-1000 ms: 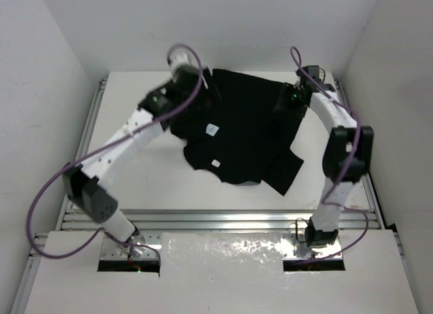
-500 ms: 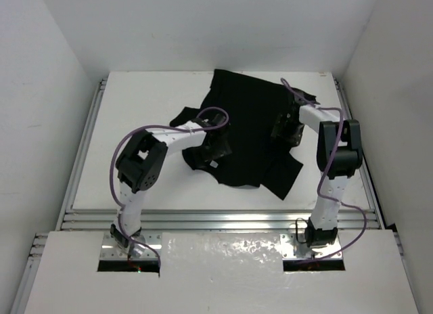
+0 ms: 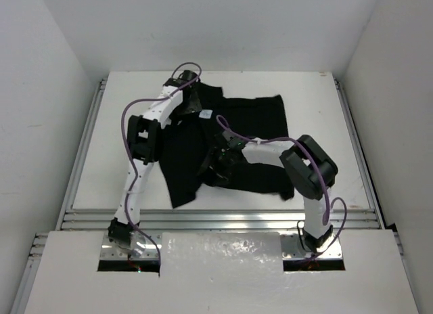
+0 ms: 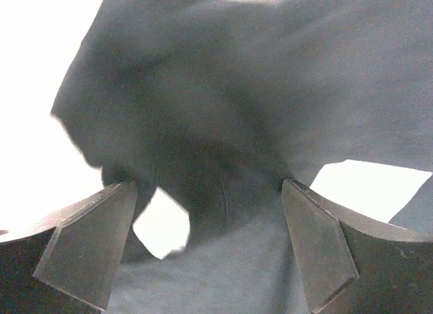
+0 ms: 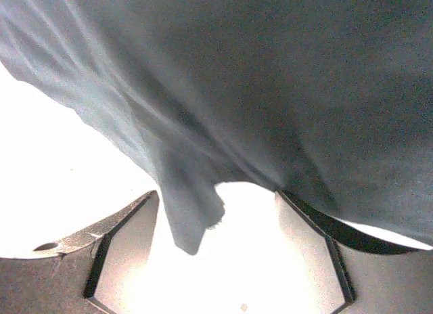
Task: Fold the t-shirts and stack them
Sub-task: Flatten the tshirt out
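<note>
**A:** Where is the t-shirt [image 3: 257,121] lying?

**B:** It is lying rumpled across the middle of the tabletop [image 3: 318,111] in the overhead view. One flap is trailing toward the lower left and a flatter part is spreading toward the upper right.

**A:** And what are the tools doing?

**B:** The left tool [image 4: 206,250] is hovering at the upper-left edge of the cloth. Its jaws are gaping wide, with fabric bunching under and between them but nothing pinched. The right tool [image 5: 216,253] is reaching in over the centre, also standing open. A loose corner is dangling between its fingers without being clamped.

**A:** So which step is in hand?

**B:** I am reading it as spreading the garment flat, before any fold.

**A:** What is the next move asking for?

**B:** Probably each tool closing firmly on an edge or corner, then the two drawing apart to flatten the cloth. Grabbing several layers at once is the thing to avoid.
</note>
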